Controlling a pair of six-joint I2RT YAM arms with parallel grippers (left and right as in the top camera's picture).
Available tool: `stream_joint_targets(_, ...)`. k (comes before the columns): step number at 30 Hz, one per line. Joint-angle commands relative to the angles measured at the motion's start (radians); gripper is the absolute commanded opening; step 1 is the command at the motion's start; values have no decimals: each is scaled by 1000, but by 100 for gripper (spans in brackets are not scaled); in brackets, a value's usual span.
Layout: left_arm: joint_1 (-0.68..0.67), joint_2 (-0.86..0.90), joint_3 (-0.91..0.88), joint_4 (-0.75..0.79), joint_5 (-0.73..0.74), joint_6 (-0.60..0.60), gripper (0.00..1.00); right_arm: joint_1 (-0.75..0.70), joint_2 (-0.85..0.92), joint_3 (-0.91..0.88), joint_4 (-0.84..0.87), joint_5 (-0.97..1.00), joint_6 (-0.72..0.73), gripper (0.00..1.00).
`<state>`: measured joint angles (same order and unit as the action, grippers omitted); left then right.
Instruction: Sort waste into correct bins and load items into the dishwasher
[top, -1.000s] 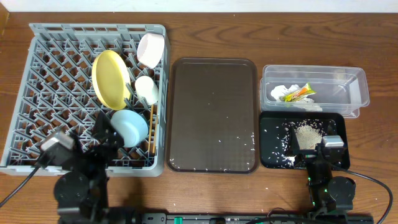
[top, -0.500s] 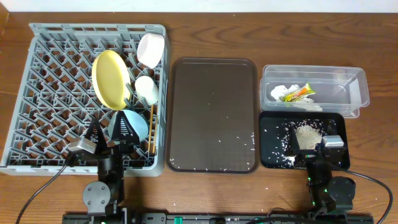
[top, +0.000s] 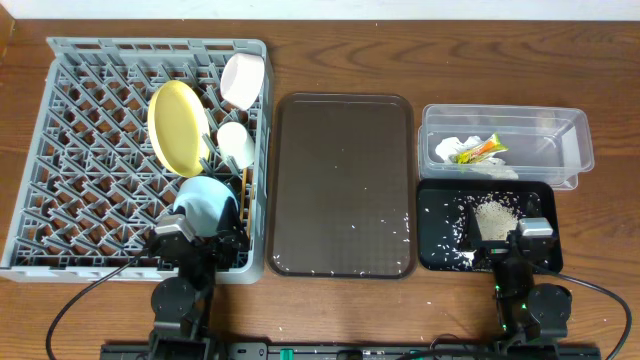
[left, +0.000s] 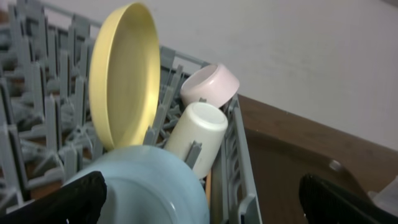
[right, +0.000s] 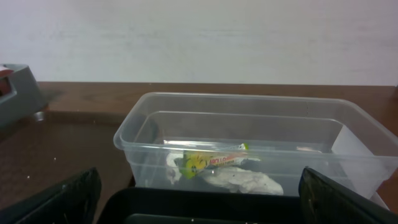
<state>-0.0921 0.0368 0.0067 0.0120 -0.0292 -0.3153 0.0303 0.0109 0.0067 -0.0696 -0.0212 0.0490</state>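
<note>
left claw (left: 202, 193): released, empty, just beside light-blue bowl (top: 205, 200) | right claw (right: 199, 196): released, empty | light-blue bowl handling: judged light, rigid, slippery; grip across rim

Grey rack (top: 80, 150) holds a yellow plate (top: 178, 125), light-blue bowl (top: 205, 198), cream cup (top: 237, 143); beside it, dark-brown tray (top: 345, 150) on wood-grain tabletop (top: 330, 60)

light: bright, even | shadows: soft | left wrist: bowl (left: 143, 186) blurred

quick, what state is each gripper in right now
left gripper: open, holding nothing
right gripper: open, holding nothing
</note>
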Motion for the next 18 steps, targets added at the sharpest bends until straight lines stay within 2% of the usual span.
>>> stream_joint_targets(1,-10,-35,-3,-83,-8,157,100,-12,-6,-1,-5,9,14,99)
stream_joint_targets(5,-11,-35,-3,-83,-4,252,100,-12,-6,-1,-5,9,14,99)
stream_joint_targets(11,-10,-35,-3,-82,-5,324,100,-12,-6,-1,-5,9,13,99)
stream_joint_targets(18,-10,-35,-3,-82,0,325,100,-12,-6,-1,-5,10,13,99)
